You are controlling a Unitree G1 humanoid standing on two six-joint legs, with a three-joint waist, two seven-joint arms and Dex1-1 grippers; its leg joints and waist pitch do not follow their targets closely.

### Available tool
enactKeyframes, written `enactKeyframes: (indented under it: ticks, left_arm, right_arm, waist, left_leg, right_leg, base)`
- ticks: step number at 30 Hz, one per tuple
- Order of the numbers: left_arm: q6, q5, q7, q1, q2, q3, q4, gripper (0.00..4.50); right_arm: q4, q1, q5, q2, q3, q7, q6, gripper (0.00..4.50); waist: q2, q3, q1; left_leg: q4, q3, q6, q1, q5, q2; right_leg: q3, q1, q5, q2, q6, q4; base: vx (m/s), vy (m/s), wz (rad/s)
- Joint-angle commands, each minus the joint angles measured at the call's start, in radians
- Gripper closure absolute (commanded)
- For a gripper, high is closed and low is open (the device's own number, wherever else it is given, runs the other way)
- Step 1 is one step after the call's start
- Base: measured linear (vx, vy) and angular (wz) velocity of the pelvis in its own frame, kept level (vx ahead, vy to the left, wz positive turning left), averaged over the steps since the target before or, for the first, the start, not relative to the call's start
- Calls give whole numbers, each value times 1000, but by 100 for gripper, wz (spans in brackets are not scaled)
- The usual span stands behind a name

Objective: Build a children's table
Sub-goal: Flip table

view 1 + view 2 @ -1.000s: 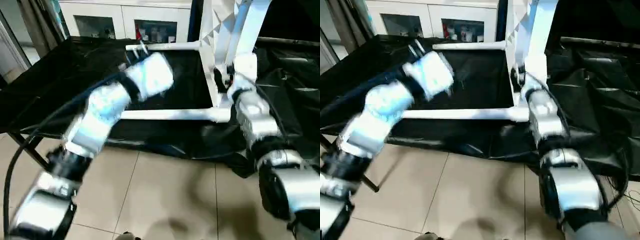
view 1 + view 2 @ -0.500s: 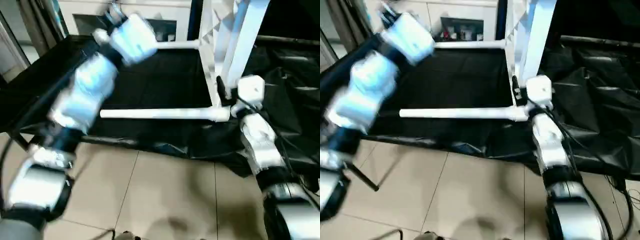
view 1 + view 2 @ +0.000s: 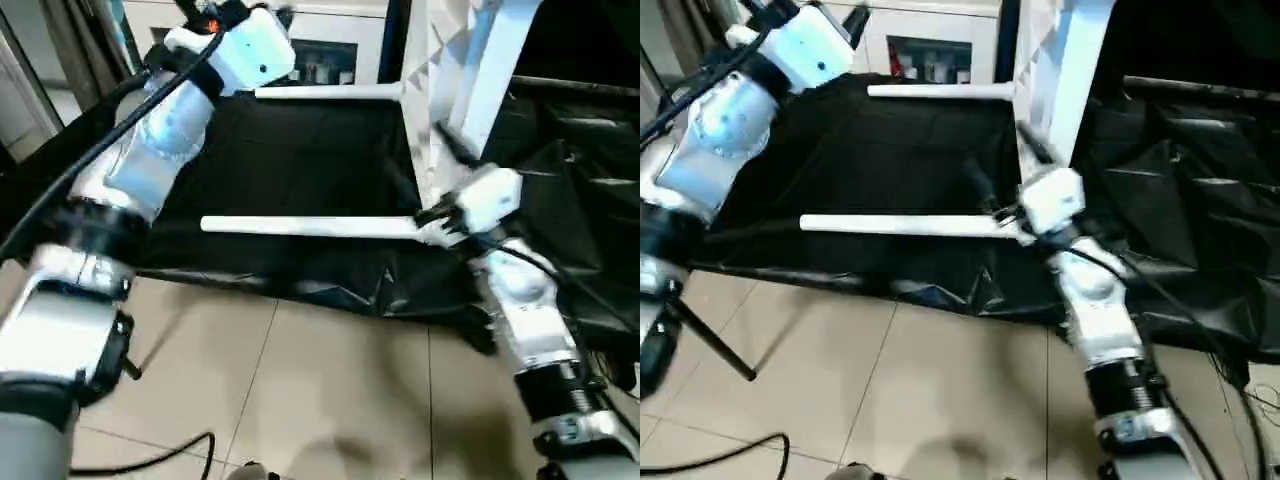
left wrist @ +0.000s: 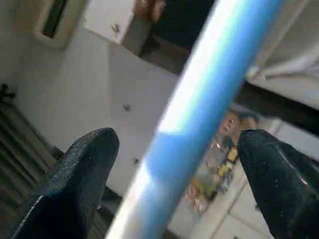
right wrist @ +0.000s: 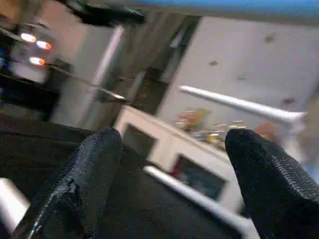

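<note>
Head view: left arm [image 3: 150,160] raised high

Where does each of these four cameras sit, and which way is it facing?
Head views, left and right eye: look down over both silver forearms at the white plastic table lying sideways on black sheeting.
Left wrist: looks between the open left gripper past a pale tube.
Right wrist: looks between the open right gripper toward the white cabinet.
Shared: cabinet, table legs.

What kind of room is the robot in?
Probably an indoor workroom or lab. The floor is pale tile, a work surface draped in black sheeting holds the half-built children's table, and a white cabinet with glass-fronted compartments stands behind it.
</note>
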Motion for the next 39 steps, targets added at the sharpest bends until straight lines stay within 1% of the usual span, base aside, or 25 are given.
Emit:
enactKeyframes:
  ticks: [1,3,4,6,7,9,10,13,14,15,17,18,19,20,21,22,24,25,26,29,31,32,34,36,39]
  left_arm:
    - [-9,16,-13,-29,6,-16,53,14]
    - [-11,29,-12,-45,5,-29,99,14]
    - [-11,34,-12,-55,3,-34,126,14]
    - [-15,52,23,-81,0,-38,175,14]
    - [-14,56,31,-85,0,-38,181,14]
    - [-22,34,35,-108,-9,-19,210,14]
    - [-26,30,42,-114,-10,-16,218,14]
    - [-30,20,68,-155,-10,-5,267,14]
    - [-31,20,71,-160,-10,-5,275,14]
    - [-33,20,73,-164,-10,-4,279,14]
    - [-36,19,71,-192,-14,-4,319,44]
    - [-36,19,70,-197,-15,-6,326,51]
    - [-39,12,62,-200,-18,-2,332,54]
    - [-40,9,59,-202,-19,-2,336,54]
    - [-43,4,57,-209,-22,-2,350,90]
    - [-47,0,54,-213,-24,-1,358,90]
    - [-51,-5,49,-220,-28,1,374,94]
    - [-54,-8,43,-229,-34,3,392,101]
    - [-55,-7,44,-233,-36,3,400,131]
    - [-57,-16,34,-238,-40,8,413,139]
    - [-57,-20,33,-241,-40,7,419,162]
    - [-58,-24,33,-244,-41,7,426,175]
    - [-55,-33,20,-248,-42,9,434,185]
    - [-57,-36,17,-249,-42,8,439,206]
    - [-59,-41,9,-248,-44,17,448,217]
  right_arm:
    - [-31,10,39,6,20,40,42,82]
    - [-40,11,57,11,24,58,64,82]
    - [-47,12,61,11,28,67,77,82]
    - [-57,16,57,7,33,76,85,82]
    - [-59,16,57,7,32,77,87,82]
    - [-69,19,60,9,28,81,99,82]
    - [-72,20,61,10,27,82,104,82]
    - [-88,30,59,9,33,91,119,82]
    - [-90,31,59,9,34,93,121,82]
    - [-91,32,59,9,35,94,122,82]
    - [-94,32,53,12,39,101,126,76]
    - [-95,31,51,12,40,103,127,76]
    - [-96,32,50,12,41,104,127,76]
    - [-97,32,50,12,41,104,128,76]
    - [-101,34,49,13,41,105,131,76]
    - [-103,35,48,13,42,106,133,76]
    - [-107,37,47,14,41,106,137,76]
    - [-112,39,45,15,41,107,141,76]
    - [-114,41,43,16,41,107,143,76]
    - [-118,42,41,18,41,106,145,76]
    - [-120,44,39,19,41,106,144,76]
    - [-122,46,37,20,43,107,145,76]
    - [-124,47,35,20,44,107,145,76]
    - [-126,48,34,21,44,107,147,76]
    - [-125,48,31,24,46,110,146,76]
  waist:
    - [-11,-86,7]
    - [-12,-88,8]
    - [-10,-89,9]
    - [-11,-87,11]
    - [-6,-87,12]
    - [-9,-86,16]
    - [-9,-86,18]
    - [-11,-88,26]
    - [-11,-87,26]
    - [-11,-88,27]
    - [-11,-87,28]
    - [-11,-87,29]
    - [-7,-86,31]
    - [-8,-86,30]
    - [-9,-86,30]
    - [-8,-86,30]
    - [-9,-86,30]
    - [-6,-86,30]
    - [-4,-87,31]
    - [-5,-88,31]
    - [-5,-87,30]
    - [-3,-86,31]
    - [-4,-86,31]
    - [-5,-86,32]
    - [-5,-86,34]
  left_leg:
    - [-76,-19,59,16,-162,38]
    - [-76,-20,59,15,-153,40]
    - [-76,-21,57,15,-142,42]
    - [-76,-20,56,16,-145,41]
    - [-75,-21,54,16,-147,40]
    - [-77,-21,44,17,-165,41]
    - [-77,-21,42,18,-166,41]
    - [-77,-22,43,17,-156,43]
    - [-75,-21,45,17,-154,41]
    - [-76,-22,46,17,-152,41]
    - [-75,-21,48,17,-152,40]
    - [-75,-22,46,16,-154,41]
    - [-76,-23,44,17,-158,42]
    - [-76,-22,44,17,-160,42]
    - [-76,-22,44,16,-161,40]
    - [-77,-23,42,16,-165,42]
    - [-76,-23,41,16,-165,41]
    - [-76,-23,42,16,-167,41]
    - [-76,-23,40,17,-167,41]
    - [-75,-24,40,16,-164,41]
    - [-76,-24,41,17,-173,42]
    - [-76,-24,40,17,-174,42]
    - [-77,-24,38,18,-178,42]
    - [-77,-25,40,18,-176,42]
    - [-77,-25,40,17,-175,42]
  right_leg:
    - [43,65,-136,-53,-182,-66]
    - [42,66,-114,-56,-192,-63]
    - [42,67,-97,-57,-199,-60]
    - [42,66,-96,-57,-199,-62]
    - [43,65,-98,-57,-198,-62]
    - [43,66,-120,-59,-191,-65]
    - [43,66,-125,-59,-193,-65]
    - [43,66,-109,-61,-194,-63]
    - [43,65,-106,-58,-192,-64]
    - [43,67,-97,-59,-194,-62]
    - [42,65,-104,-59,-194,-64]
    - [43,67,-106,-61,-193,-63]
    - [43,66,-113,-62,-192,-64]
    - [43,66,-112,-62,-193,-65]
    - [42,66,-108,-60,-195,-65]
    - [42,66,-110,-61,-196,-64]
    - [42,67,-109,-61,-195,-65]
    - [42,67,-108,-60,-195,-67]
    - [42,67,-102,-61,-197,-65]
    - [42,70,-83,-62,-204,-63]
    - [42,69,-93,-62,-204,-65]
    - [42,69,-97,-62,-204,-66]
    - [42,69,-99,-62,-203,-66]
    - [42,69,-98,-62,-201,-65]
    - [41,70,-103,-62,-199,-66]
  base:
    - [0,0,0]
    - [0,0,0]
    - [0,0,0]
    - [0,0,0]
    - [0,0,0]
    - [0,0,0]
    - [0,0,0]
    - [0,0,0]
    - [0,0,0]
    - [0,0,0]
    - [0,0,0]
    - [0,0,0]
    - [0,0,0]
    - [0,0,0]
    - [0,0,0]
    - [0,0,0]
    - [0,0,0]
    - [0,0,0]
    - [0,0,0]
    - [0,0,0]
    - [0,0,0]
    - [0,0,0]
    - [0,0,0]
    - [0,0,0]
    - [0,0,0]
